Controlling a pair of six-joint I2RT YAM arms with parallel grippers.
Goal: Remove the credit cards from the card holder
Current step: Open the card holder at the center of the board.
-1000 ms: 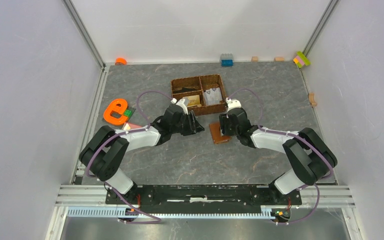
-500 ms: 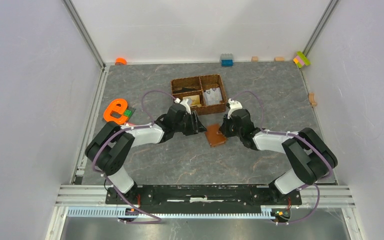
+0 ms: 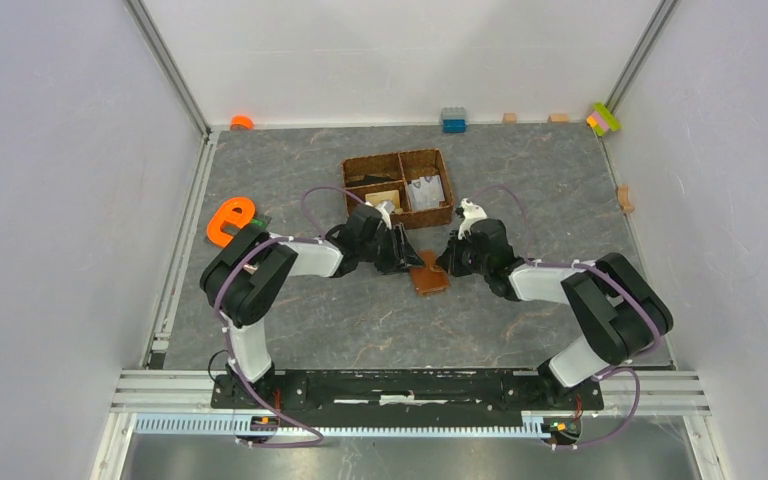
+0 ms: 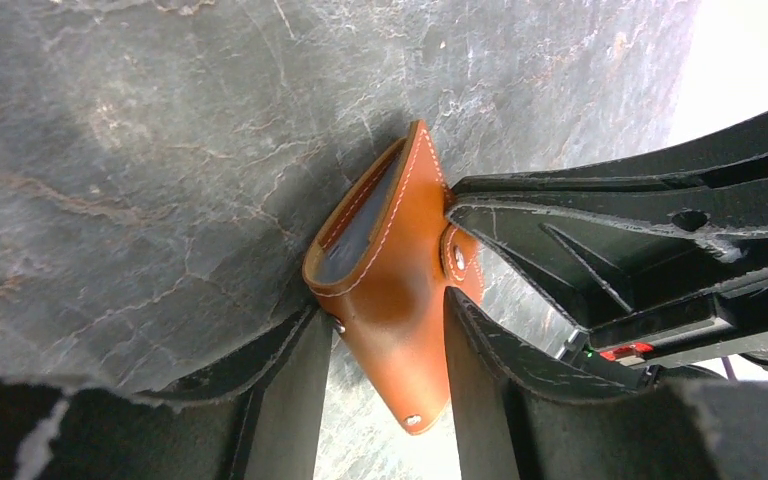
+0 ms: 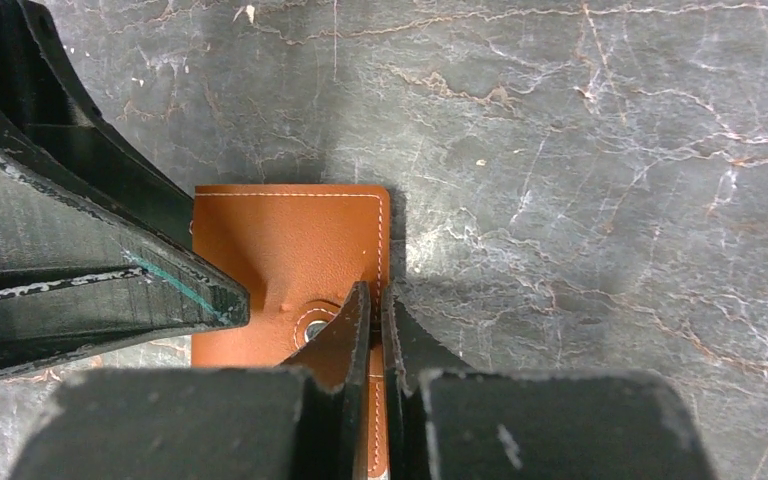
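Holder (image 3: 428,272) is now being pinched at its edge by the right tool (image 5: 372,330), just snapped narrow, on the worktop (image 3: 360,320). The left tool (image 4: 385,310), half-wide, is being slid around it, probably for opening.

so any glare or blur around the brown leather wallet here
Left wrist: the brown leather wallet is sharp, top right corner blown out white; right wrist: dark shadow along the wallet's right edge; top external: even light, no glare.

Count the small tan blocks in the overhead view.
3. One tan block and another sit along the back wall, right of the blue brick; the third lies by the right wall. Others may be hidden.
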